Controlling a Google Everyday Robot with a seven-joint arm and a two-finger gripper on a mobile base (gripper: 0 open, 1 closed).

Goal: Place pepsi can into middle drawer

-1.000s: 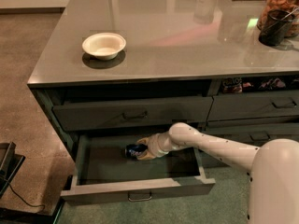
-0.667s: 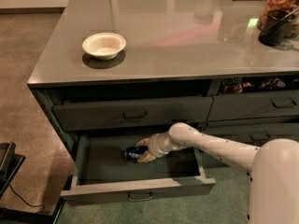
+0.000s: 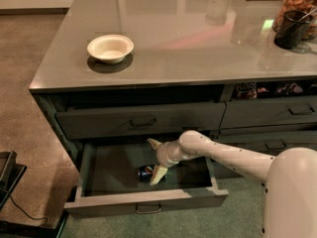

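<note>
The middle drawer [image 3: 119, 200] is pulled out low at the front of the cabinet, with a small silvery handle on its front. The pepsi can [image 3: 145, 172] lies on its side on the dark drawer floor, near the middle. My gripper [image 3: 153, 161] reaches into the drawer from the right on the white arm. Its fingers are spread apart, one pointing up and one [image 3: 157, 175] pointing down right beside the can. The can rests on the drawer floor.
A white bowl [image 3: 110, 48] sits on the grey countertop [image 3: 198, 48]. The upper drawer [image 3: 141, 121] above is closed. Jars and a dark cup [image 3: 292, 26] stand at the back right. A black object [image 3: 7, 173] with a cable lies on the floor at left.
The gripper was closed around the can inside the drawer. Its fingers have spread apart, and the can lies on the drawer floor beside the lower finger.
</note>
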